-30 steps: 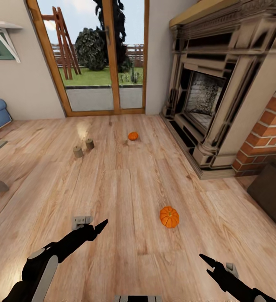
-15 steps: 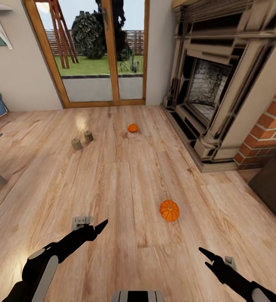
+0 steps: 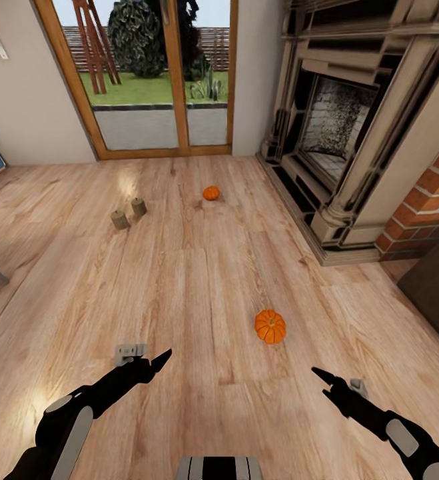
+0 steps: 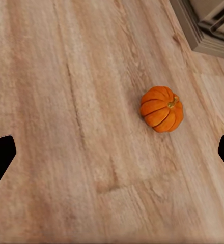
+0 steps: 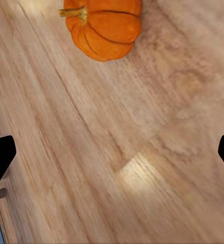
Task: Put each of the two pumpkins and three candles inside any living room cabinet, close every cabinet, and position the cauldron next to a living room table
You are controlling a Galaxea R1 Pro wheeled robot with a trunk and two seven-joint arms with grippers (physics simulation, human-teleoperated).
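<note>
Floor [image 3: 179, 280]: near pumpkin [image 3: 270, 326] lying loose just ahead of the right gripper [image 3: 329, 383]; far pumpkin [image 3: 211, 193] and two candles [image 3: 128, 213] well beyond, toward the glass door [image 3: 159, 73]. Cabinet [image 3: 436, 293]: dark corner at right, beside the fireplace [image 3: 339, 133]. Left gripper [image 3: 156, 363]: fingers spread, empty. Right: fingers spread, empty. Risk: the round pumpkin may roll away if a finger nudges it off-centre on approach.
</note>
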